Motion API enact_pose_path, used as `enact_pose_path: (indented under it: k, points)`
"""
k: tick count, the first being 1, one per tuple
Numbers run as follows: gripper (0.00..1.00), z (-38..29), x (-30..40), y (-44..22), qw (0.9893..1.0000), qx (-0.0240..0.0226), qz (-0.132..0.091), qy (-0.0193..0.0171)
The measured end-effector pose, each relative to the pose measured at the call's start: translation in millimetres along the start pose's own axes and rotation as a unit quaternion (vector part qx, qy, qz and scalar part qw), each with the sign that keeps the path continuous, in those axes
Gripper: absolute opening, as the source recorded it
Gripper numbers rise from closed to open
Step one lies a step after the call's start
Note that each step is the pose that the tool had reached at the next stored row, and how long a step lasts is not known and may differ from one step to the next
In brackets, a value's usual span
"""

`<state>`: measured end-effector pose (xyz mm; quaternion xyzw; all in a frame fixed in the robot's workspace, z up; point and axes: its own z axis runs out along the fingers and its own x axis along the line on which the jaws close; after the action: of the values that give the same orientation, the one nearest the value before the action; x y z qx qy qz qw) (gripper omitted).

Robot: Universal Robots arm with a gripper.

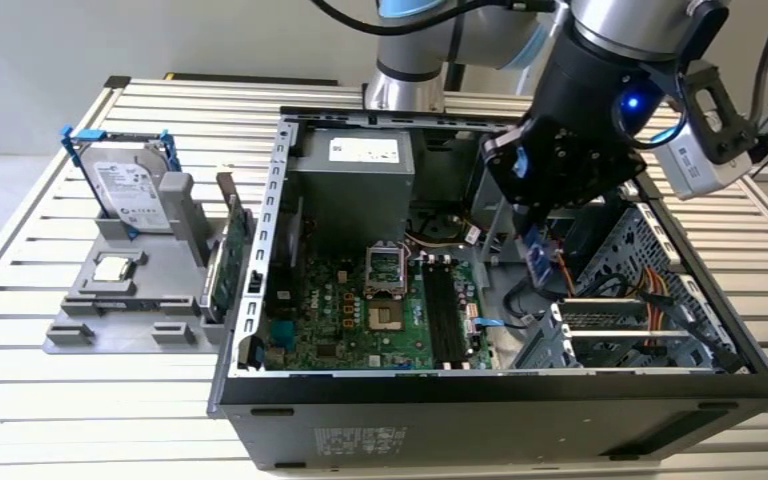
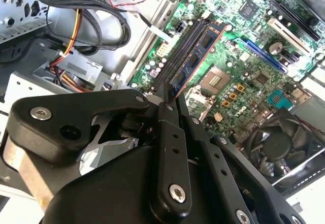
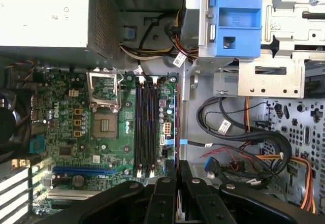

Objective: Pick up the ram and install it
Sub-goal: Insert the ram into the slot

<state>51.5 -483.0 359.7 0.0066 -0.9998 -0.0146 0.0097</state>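
Observation:
My gripper (image 1: 540, 238) hangs over the open computer case (image 1: 491, 400), shut on the ram (image 1: 540, 264), a thin blue stick that points down from the fingers. In the second wrist view the ram (image 2: 195, 59) reaches out from the black fingers (image 2: 170, 132) over the motherboard. In the first wrist view the ram (image 3: 175, 127) shows edge-on as a thin line leaving the gripper (image 3: 176, 167). It runs parallel to the black memory slots (image 3: 144, 127) and is offset to one side of them. In the exterior view the slots (image 1: 444, 310) lie below the ram, toward the exterior view's left.
A grey holder (image 1: 131, 320) on the exterior view's left carries a silver hard drive with blue rails (image 1: 131, 185) and a green card on edge (image 1: 231, 255). Inside the case are the power supply (image 1: 351, 170), CPU socket (image 1: 387, 265), drive cage (image 1: 624, 310) and loose cables (image 3: 238, 137).

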Motion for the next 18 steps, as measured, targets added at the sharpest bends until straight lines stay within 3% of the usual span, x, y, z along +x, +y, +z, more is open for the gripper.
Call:
enact_pose_path:
  k: [18]
  points:
    - [0.0,9.7,0.5,1.8,1.0,0.0005,0.001,-0.0001]
